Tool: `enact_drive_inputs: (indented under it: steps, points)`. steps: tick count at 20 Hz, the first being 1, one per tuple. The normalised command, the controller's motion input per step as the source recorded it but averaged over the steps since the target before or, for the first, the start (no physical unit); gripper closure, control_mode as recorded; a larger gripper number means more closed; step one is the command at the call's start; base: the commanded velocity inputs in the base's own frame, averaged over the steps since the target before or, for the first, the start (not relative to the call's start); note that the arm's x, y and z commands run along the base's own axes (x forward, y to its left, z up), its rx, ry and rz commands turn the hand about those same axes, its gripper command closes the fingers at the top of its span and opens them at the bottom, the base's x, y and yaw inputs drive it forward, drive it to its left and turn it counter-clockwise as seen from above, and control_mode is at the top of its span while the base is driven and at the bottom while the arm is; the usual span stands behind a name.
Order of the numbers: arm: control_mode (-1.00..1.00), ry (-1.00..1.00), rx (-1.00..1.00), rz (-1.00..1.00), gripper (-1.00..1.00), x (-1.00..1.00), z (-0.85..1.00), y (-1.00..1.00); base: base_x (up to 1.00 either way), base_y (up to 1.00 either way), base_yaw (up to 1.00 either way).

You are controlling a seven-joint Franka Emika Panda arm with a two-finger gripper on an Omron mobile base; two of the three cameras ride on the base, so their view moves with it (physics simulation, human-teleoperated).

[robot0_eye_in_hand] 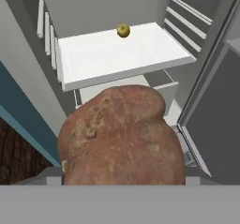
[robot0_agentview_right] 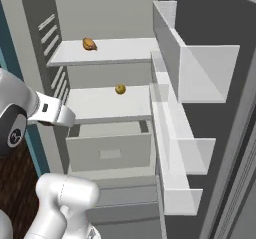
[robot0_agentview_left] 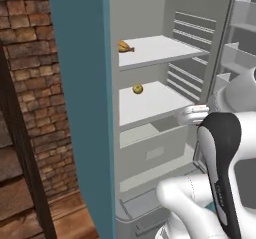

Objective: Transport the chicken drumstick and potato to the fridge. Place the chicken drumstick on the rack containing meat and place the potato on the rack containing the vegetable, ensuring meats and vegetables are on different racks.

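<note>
brown and lumpy, the potato (robot0_eye_in_hand: 123,138) sits clamped in the gripper (robot0_eye_in_hand: 123,178), held facing the open fridge (robot0_agentview_left: 80,108) because the lower white shelf (robot0_eye_in_hand: 112,59) ahead carries the yellow vegetable (robot0_eye_in_hand: 123,30), apart from the meat (robot0_agentview_left: 125,46) above.

White rounded arm (robot0_agentview_left: 190,203); glossy black joint covers
</note>
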Motion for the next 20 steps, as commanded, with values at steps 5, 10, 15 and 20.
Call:
enact_drive_inputs:
  steps: [5,10,15,20]
  points:
    - [1.0,0.0,0.0,0.0,1.0,0.0,0.0,0.0,0.95,-0.01,0.08]
    - [1.0,0.0,0.0,0.0,1.0,0.0,0.0,0.0,0.92,-0.19,0.17]
    - [1.0,0.0,0.0,0.0,1.0,0.0,0.0,0.0,0.84,-0.15,0.19]
    - [-1.0,0.01,0.01,0.02,1.0,0.18,-0.11,0.0,0.73,-0.02,0.08]
